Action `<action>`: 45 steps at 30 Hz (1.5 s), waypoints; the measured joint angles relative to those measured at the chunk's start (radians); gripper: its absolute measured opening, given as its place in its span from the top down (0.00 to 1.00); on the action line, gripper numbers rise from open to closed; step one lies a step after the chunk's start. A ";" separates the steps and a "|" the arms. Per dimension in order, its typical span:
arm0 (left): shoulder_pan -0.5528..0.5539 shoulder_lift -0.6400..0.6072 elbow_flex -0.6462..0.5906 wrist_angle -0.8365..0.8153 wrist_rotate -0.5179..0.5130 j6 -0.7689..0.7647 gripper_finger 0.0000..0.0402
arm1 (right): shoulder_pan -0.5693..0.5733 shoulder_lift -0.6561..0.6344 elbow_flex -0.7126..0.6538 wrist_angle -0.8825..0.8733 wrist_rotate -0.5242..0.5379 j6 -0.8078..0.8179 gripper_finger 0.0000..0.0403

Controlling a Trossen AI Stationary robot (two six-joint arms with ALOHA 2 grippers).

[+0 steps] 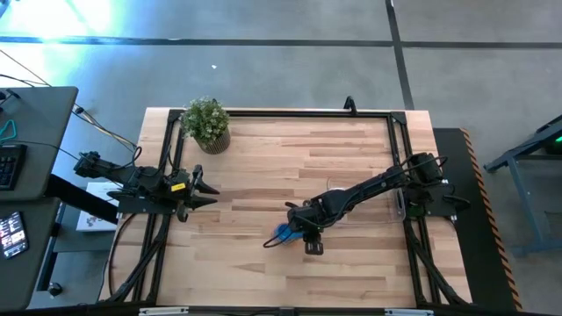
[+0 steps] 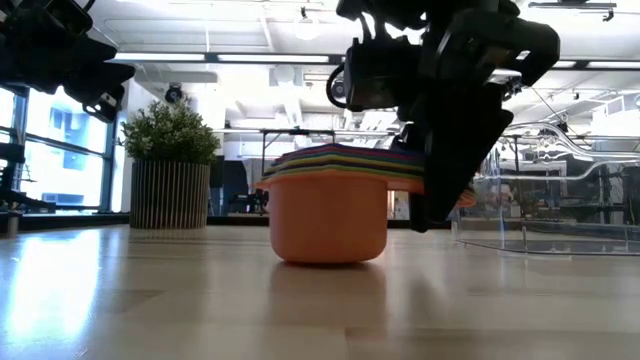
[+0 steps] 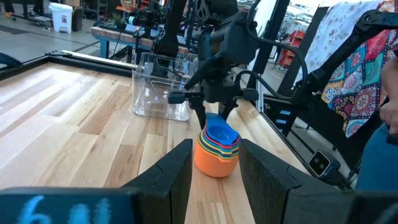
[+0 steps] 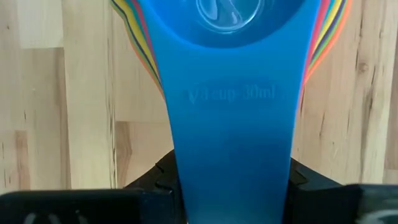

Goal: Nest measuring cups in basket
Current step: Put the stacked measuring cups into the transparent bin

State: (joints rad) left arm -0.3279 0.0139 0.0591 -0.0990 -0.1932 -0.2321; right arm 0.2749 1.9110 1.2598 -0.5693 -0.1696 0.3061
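Observation:
The measuring cups sit nested in one stack [image 2: 328,215]: the orange one is outermost and the blue one [image 1: 283,233] is innermost on top. The stack stands with the orange cup's bottom on the wooden table, a little right of the middle. My right gripper [image 1: 305,233] reaches down over the stack's handle side and is shut on the handles. The basket [image 3: 158,87], a clear tub, stands on the table near the right edge [image 1: 397,204], apart from the stack. My left gripper [image 1: 216,195] waits open at the left side, pointing level toward the stack. My right gripper pinches the stacked flat handles between its two fingers, one on each long edge of the blue top handle [image 4: 231,143]. The fingers [image 3: 202,115] come steeply from above, slanting from the table's right. The stack stays upright with its bottom [image 2: 328,258] on the table.
A round ribbed pot with a green plant [image 1: 207,123] stands at the far left corner. A black frame rail [image 1: 281,111] runs along the table's far edge. Bare wood lies between the stack and the basket, and across the near half.

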 joint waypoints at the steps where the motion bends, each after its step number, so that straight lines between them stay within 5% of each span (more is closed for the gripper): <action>1: 0.000 0.000 0.000 0.000 0.000 0.000 0.70 | 0.000 0.000 0.000 0.000 0.000 0.000 0.70; 12: 0.000 0.000 0.000 0.000 0.000 0.000 0.70 | -0.007 0.001 0.000 0.009 0.000 -0.044 0.59; 29: 0.000 0.000 0.000 0.000 0.000 0.000 0.70 | -0.014 0.001 0.001 0.053 -0.006 -0.098 0.56; 39: 0.000 0.000 0.000 0.000 0.000 0.000 0.70 | -0.014 0.001 0.037 0.030 -0.016 -0.121 0.38; 45: 0.000 0.000 0.000 0.000 0.000 0.000 0.70 | -0.014 0.008 0.063 -0.008 0.009 -0.149 0.36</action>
State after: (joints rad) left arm -0.3279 0.0139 0.0589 -0.0992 -0.1932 -0.2321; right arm 0.2611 1.9186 1.3228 -0.5769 -0.1607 0.1570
